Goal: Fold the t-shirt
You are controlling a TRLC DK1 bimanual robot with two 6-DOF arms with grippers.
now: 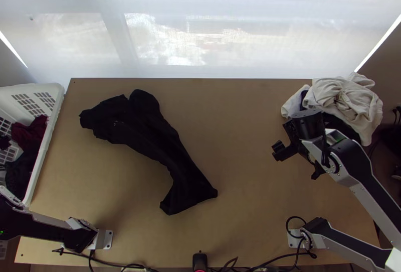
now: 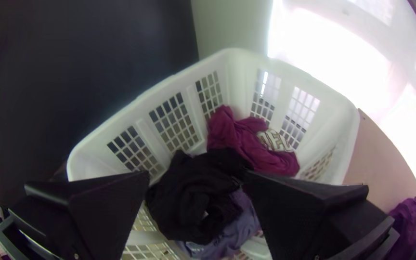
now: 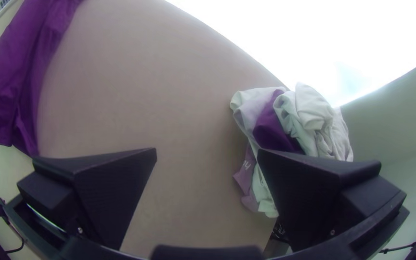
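While holding nothing in either gripper, have the left gripper (image 2: pixel 196 177) open wide over the basket (image 2: pixel 309 79), with broad black fingers (image 2: pixel 111 192) well apart above the clothes inside. Have the right gripper (image 1: pixel 299 161) above the right part of the desk (image 1: pixel 245 121), also wide open, near the pale pile (image 1: pixel 343 99) and well apart from the t-shirt (image 1: pixel 150 134). Find the t-shirt on the left and middle of the desk, dark and unfolded into no neat shape, bunched lengthwise in a long crumpled strip. See one end lying toward the far left, the other slanting down toward the near middle and widening there. Find the pile at the far right corner, with darker cloth (image 3: pixel 273 127) tucked among pale folds. See the white basket beside the left edge of the desk, with black cloth (image 2: pixel 193 192), magenta cloth (image 2: pixel 246 139) and bluish cloth (image 2: pixel 239 231) loosely heaped inside. Notice cables (image 1: pixel 113 262) along the near edge.
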